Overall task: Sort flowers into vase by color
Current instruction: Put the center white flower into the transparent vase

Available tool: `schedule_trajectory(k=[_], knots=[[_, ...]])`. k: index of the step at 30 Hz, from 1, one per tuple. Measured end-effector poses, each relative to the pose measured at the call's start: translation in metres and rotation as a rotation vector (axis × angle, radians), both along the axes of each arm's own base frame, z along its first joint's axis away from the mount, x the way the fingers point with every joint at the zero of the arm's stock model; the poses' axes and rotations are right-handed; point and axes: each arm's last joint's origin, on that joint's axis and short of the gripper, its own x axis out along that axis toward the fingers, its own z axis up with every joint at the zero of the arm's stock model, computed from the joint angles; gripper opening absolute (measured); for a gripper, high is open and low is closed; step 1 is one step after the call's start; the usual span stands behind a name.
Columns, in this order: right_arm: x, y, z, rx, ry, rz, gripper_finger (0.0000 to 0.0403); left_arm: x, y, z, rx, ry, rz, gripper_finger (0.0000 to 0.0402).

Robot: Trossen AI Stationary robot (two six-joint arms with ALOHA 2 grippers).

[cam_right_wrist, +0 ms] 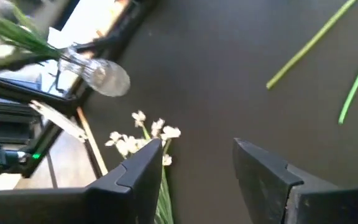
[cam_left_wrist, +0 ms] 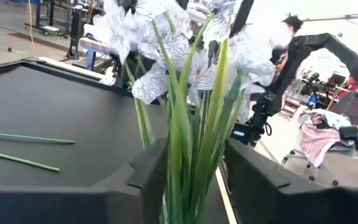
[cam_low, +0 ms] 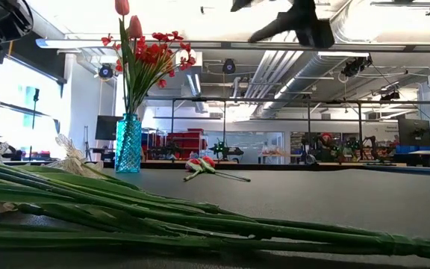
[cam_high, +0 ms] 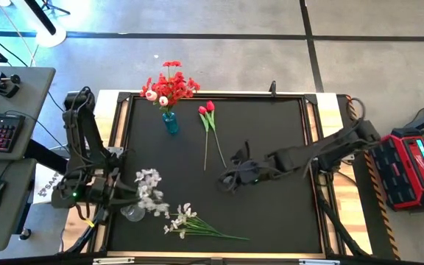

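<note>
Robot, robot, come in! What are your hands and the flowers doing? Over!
Left hand open around white flowers in clear vase. Right hand open, empty, mid-table. White spray and tulips lie loose; red bunch in blue vase. Nothing blocking.

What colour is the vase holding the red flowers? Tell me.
Teal blue glass vase, clearest in the low view.

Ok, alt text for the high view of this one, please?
Top-down view of a black table: the left tool sits at a clear vase of white flowers near the front-left corner, its fingers parted around the stems. A blue vase holds red flowers at the back; two red tulips and a white spray lie loose, and the right tool hovers mid-table, open.
</note>
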Motion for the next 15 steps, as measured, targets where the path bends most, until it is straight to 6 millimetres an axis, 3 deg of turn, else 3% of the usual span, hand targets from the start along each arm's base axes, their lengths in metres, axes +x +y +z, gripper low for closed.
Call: schedule_trajectory(k=[6,15], knots=[[0.027,0.023,-0.043,0.056,0.045,0.194,0.0181,-0.001,0.007,0.014,0.031,-0.016,-0.002,0.0194],[0.056,0.038,-0.092,-0.089,-0.02,0.488,0.0181,-0.002,0.028,0.041,0.034,-0.047,0.007,0.0196]])
